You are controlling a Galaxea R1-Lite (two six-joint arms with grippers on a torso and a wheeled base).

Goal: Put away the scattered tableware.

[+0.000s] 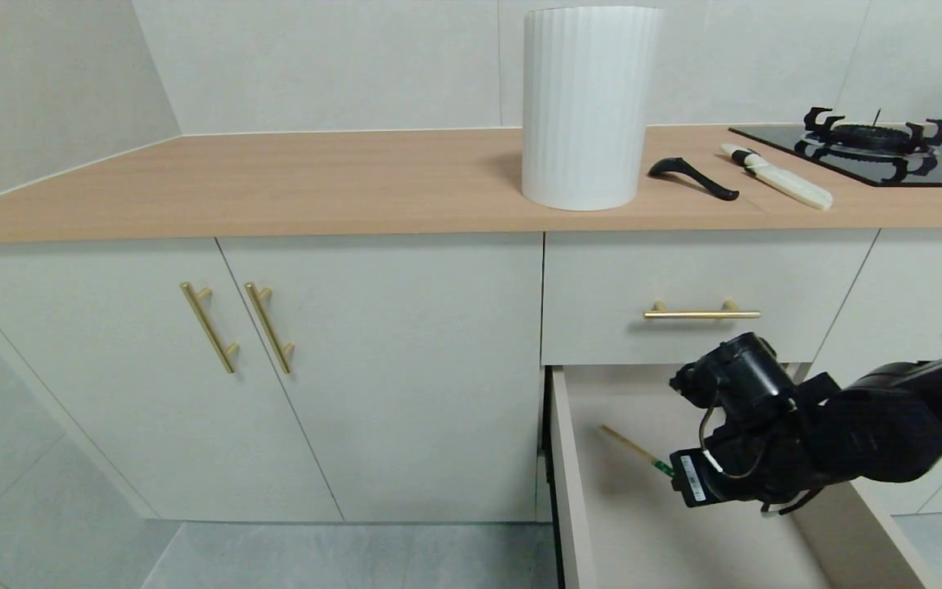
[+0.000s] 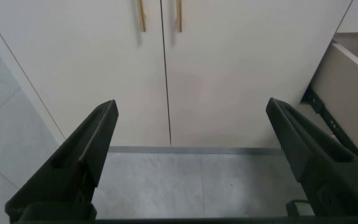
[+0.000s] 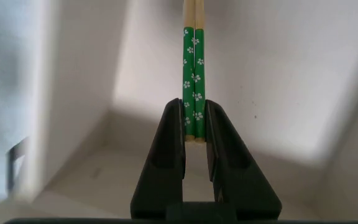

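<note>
While L end effector (image 2: 190, 106) gapes, R end effector (image 3: 194, 106), in drawer (image 1: 569, 474), clamps chopsticks (image 3: 194, 62).

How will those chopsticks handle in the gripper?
The chopsticks look thin and straight, so probably stiff and light. The right gripper pinches them near one end, so the long free part may swing or pivot. Being two separate sticks, they could slide apart or roll in the drawer once released.

The right gripper (image 3: 194, 107) pinches the chopsticks (image 3: 194, 68) by their green, white-flowered ends, one black finger (image 3: 166, 146) on each side. Their pale shafts run straight ahead, toward twelve o'clock, over the light inner corner of a drawer (image 3: 291, 81).
</note>
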